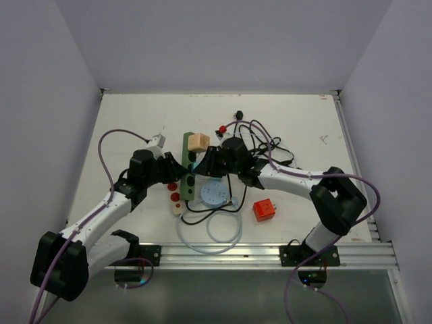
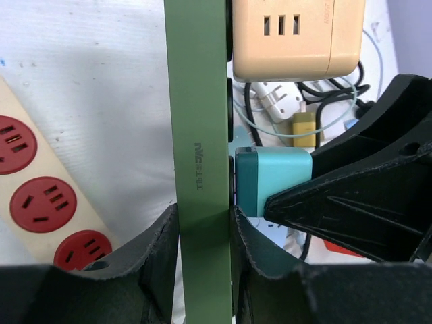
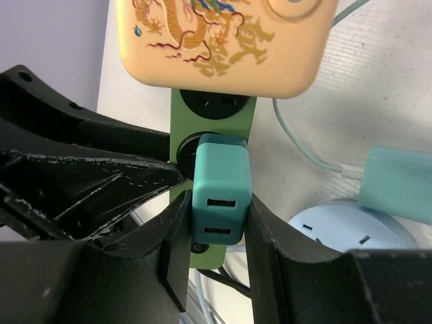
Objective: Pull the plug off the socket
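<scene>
A green power strip is held up above the middle of the table. It also shows in the left wrist view and in the right wrist view. A teal USB plug sits in one of its sockets, flush against the strip's face. My left gripper is shut on the green strip's front and back and appears in the top view. My right gripper is shut on the teal plug's two sides and appears in the top view. A beige cube adapter is plugged in farther along the strip.
A white strip with red sockets lies left of the green one. A round pale blue socket, an orange cube, a white cable loop and tangled black cables lie around.
</scene>
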